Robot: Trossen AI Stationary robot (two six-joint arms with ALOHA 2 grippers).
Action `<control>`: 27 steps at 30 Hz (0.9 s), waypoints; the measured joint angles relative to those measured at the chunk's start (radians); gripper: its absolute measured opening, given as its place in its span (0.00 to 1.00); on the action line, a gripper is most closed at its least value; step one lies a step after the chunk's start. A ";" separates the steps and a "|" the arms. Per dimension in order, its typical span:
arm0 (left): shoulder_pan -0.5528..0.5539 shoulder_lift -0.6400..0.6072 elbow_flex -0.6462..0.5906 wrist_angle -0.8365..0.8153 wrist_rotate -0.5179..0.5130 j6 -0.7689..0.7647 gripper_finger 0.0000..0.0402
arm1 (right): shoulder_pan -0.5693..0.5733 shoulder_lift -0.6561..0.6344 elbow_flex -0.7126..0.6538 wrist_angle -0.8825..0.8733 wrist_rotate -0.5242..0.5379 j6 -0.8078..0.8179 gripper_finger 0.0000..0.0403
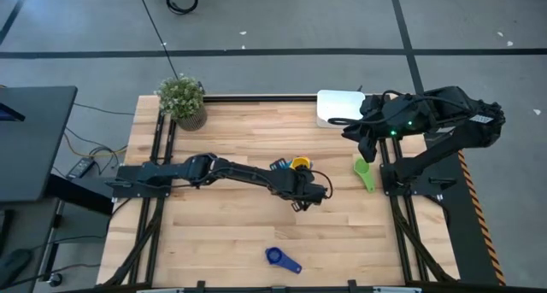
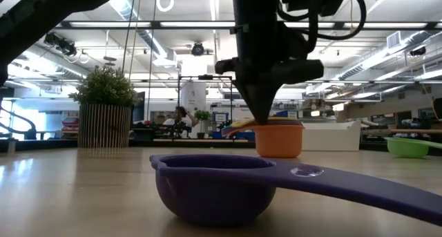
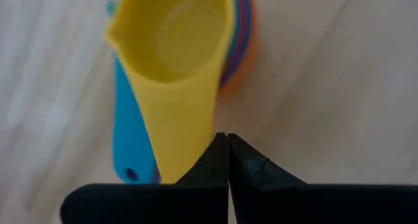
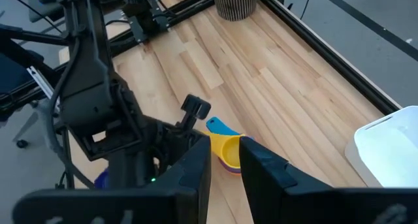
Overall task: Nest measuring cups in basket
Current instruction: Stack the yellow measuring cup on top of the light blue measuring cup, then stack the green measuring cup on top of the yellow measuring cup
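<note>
One nested stack of measuring cups sits mid-table, yellow on top, handle running toward the left gripper, whose fingers are pinched shut right at the handle's end. Two loose cups: a green cup beside the right arm, a blue cup near the front edge. One white basket sits at the back; above its near edge, the right gripper is narrowly parted, empty.

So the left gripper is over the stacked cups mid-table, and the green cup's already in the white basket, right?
Not quite. The left gripper is at the stacked cups mid-table, but the high view shows the green cup lying on the wood, apart from the white basket at the far edge.
</note>
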 joint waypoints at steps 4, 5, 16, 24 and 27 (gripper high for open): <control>0.014 0.000 0.000 -0.003 -0.063 0.023 0.01 | 0.000 0.000 0.000 -0.001 0.000 -0.001 0.22; 0.019 0.000 0.000 -0.006 -0.068 0.035 0.01 | 0.000 0.000 0.000 -0.001 0.000 -0.001 0.22; 0.011 -0.055 0.007 -0.041 -0.011 0.055 0.01 | -0.007 0.000 0.000 -0.017 -0.136 -0.069 0.22; -0.021 -0.209 0.008 -0.047 0.031 0.045 0.01 | -0.023 0.024 0.000 -0.201 -0.187 0.007 0.22; -0.021 -0.268 0.008 -0.050 0.032 0.028 0.01 | -0.028 0.046 -0.003 -0.316 -0.163 -0.007 0.22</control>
